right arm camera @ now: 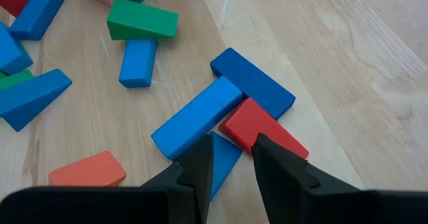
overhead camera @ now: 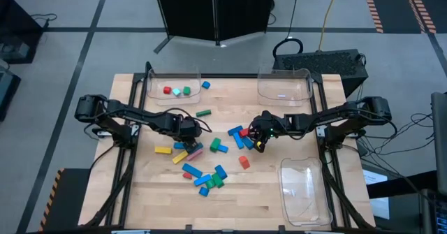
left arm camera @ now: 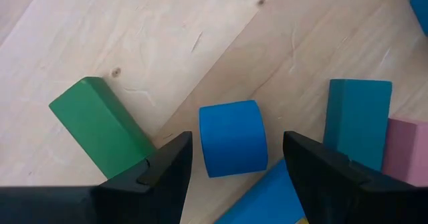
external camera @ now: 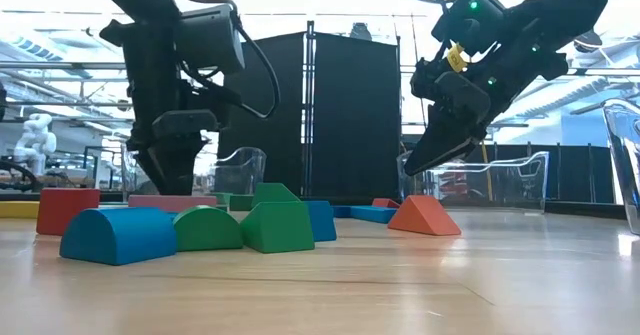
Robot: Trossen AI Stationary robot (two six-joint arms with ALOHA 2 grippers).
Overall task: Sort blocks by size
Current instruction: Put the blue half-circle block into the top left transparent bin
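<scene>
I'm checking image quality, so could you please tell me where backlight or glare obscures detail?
Low view: bright windows behind silhouette both arms, the left claw nearly black. High view: a glare spot on the far clear tray. Wrist views: evenly lit, soft shadows only.

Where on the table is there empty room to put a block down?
Bare wood lies between the two back trays, along the front left edge, and between the front tray and the low block heap. It is crowded in the middle, where blocks sit around the left claw and right claw.
</scene>
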